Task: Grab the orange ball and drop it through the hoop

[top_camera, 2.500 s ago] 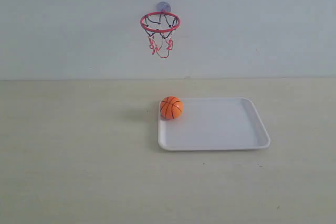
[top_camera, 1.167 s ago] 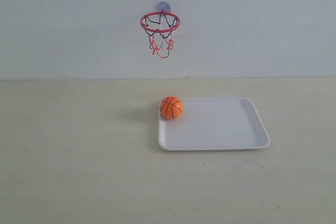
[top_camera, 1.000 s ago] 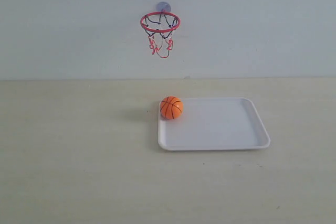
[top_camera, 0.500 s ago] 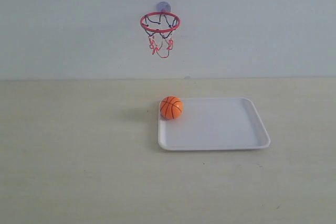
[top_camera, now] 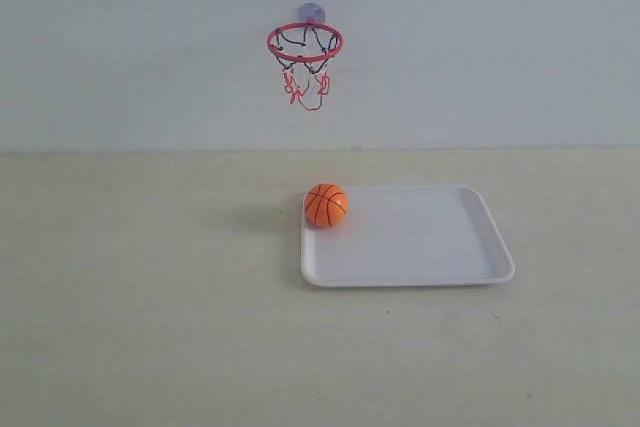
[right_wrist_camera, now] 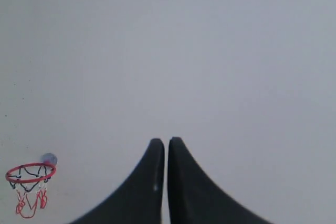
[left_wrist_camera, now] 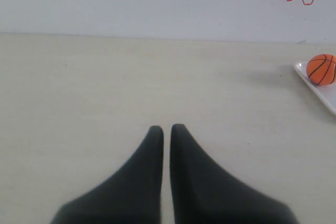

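The orange ball rests in the far left corner of a white tray on the table. High on the back wall hangs the hoop, a red ring with black and red net on a bluish suction cup. Neither arm shows in the exterior view. In the left wrist view my left gripper is shut and empty above bare table, with the orange ball far off to one side. My right gripper is shut and empty, facing the wall, with the hoop well away from it.
The beige table stretches to the left of the tray and in front of it. The pale wall rises straight behind the table's far edge.
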